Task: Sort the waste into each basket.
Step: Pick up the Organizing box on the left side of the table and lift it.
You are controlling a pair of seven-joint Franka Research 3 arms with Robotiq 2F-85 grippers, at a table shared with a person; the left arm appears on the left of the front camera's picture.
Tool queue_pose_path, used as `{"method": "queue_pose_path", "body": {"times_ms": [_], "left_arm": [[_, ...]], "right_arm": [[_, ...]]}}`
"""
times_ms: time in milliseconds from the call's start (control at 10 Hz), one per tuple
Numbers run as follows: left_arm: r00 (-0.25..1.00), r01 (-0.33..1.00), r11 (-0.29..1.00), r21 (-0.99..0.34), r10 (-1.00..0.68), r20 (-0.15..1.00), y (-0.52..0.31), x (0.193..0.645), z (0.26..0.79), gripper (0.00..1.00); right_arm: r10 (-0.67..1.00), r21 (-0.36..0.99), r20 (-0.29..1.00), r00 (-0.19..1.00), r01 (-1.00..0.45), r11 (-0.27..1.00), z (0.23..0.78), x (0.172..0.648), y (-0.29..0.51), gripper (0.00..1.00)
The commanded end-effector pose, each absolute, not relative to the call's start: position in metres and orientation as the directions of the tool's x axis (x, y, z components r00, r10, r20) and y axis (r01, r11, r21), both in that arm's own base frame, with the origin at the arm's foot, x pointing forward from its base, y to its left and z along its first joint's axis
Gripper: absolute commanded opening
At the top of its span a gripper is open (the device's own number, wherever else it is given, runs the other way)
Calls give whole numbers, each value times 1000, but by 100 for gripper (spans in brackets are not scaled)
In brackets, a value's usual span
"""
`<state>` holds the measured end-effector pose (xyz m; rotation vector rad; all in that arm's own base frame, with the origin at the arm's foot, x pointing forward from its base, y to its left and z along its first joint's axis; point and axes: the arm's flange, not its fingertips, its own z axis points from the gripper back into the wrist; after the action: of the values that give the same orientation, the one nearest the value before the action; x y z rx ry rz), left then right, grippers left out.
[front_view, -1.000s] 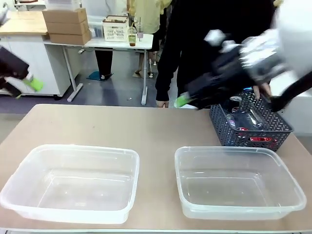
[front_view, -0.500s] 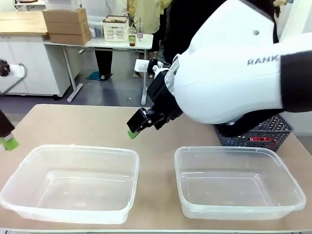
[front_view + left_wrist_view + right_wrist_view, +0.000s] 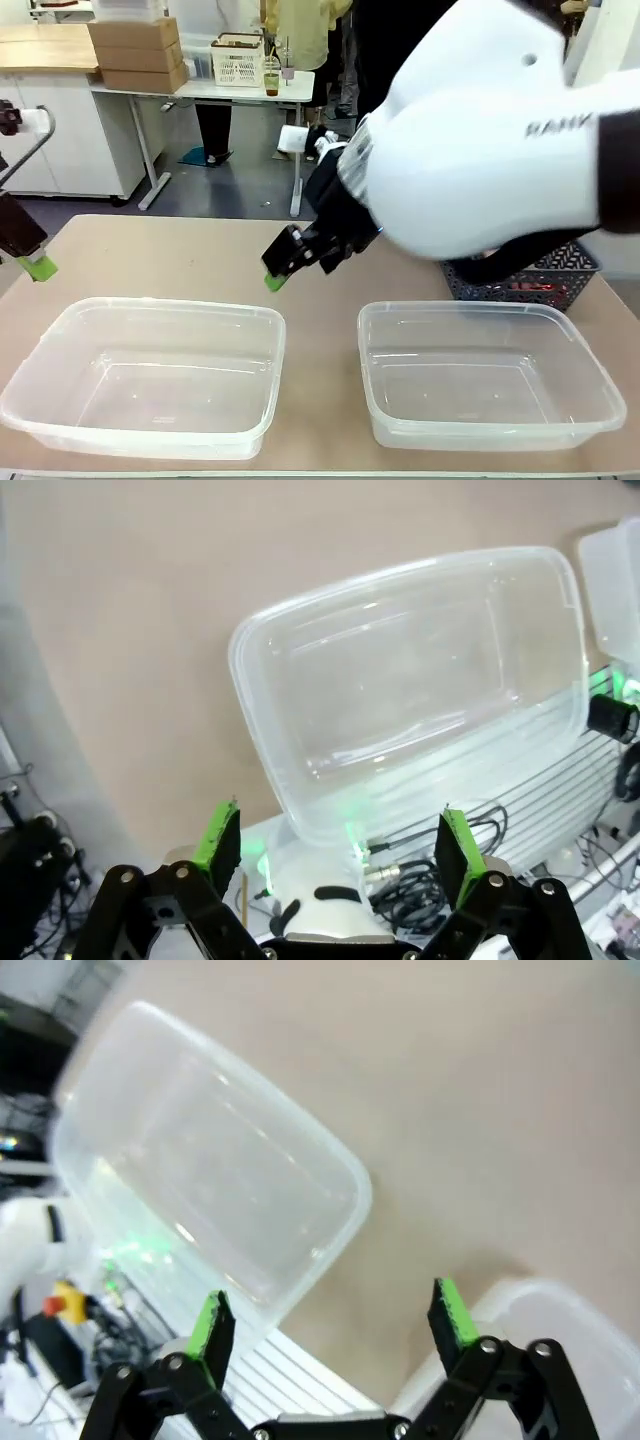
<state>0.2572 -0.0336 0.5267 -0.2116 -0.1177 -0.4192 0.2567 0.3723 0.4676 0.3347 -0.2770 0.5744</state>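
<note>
Two clear tubs sit side by side at the near edge of the table, the left tub point(image 3: 60, 335) and the right tub point(image 3: 590, 345), both empty. My right gripper point(image 3: 281, 268) hangs open and empty over the table just behind the gap between them; its wrist view looks down on the left tub point(image 3: 200, 1160) and a corner of the other tub point(image 3: 560, 1310), fingers point(image 3: 450, 1312) spread wide. My left gripper point(image 3: 34, 262) hovers open at the table's far left edge, above the left tub point(image 3: 400, 680). Red cans point(image 3: 525, 288) peek through the mesh basket.
A dark mesh basket point(image 3: 565, 272) stands at the back right of the table, largely hidden behind my bulky white right arm point(image 3: 480, 150). A person in dark clothes stands beyond the far edge. Bare tabletop point(image 3: 170, 255) lies behind the tubs.
My right arm swung left from the mesh basket to the middle of the table, its gripper empty. The left gripper dropped toward the table's left edge, then rose a little.
</note>
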Motion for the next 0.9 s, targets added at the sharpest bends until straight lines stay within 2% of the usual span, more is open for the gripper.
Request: {"method": "queue_pose_path", "body": {"times_ms": [0,200,300,400,500,600,700,800], "left_arm": [[913,406,899,-165,-389,125,-34,249,458,100],[925,375,917,-138,-380,-12,-17,246,416,100],[895,428,901,-73,-434,-107,-10,244,392,100],[863,458,880,-125,-474,-176,-4,244,374,100],[854,453,866,-212,-489,-176,-4,257,373,100],[902,403,907,-119,-416,-115,-13,297,454,100],[902,403,907,-119,-416,-115,-13,297,454,100],[877,422,892,-159,-446,-175,-9,306,430,100]], "right_arm": [[439,190,158,885,-463,866,456,248,406,100],[387,223,44,921,-387,895,431,248,432,100],[320,251,81,944,-330,910,430,252,433,100],[239,248,157,958,-272,930,433,257,425,100],[378,207,66,924,-383,900,421,240,417,100],[378,207,66,924,-383,900,421,240,417,100],[326,235,78,942,-336,912,426,251,423,100],[309,140,1,951,-306,942,422,252,446,100]]}}
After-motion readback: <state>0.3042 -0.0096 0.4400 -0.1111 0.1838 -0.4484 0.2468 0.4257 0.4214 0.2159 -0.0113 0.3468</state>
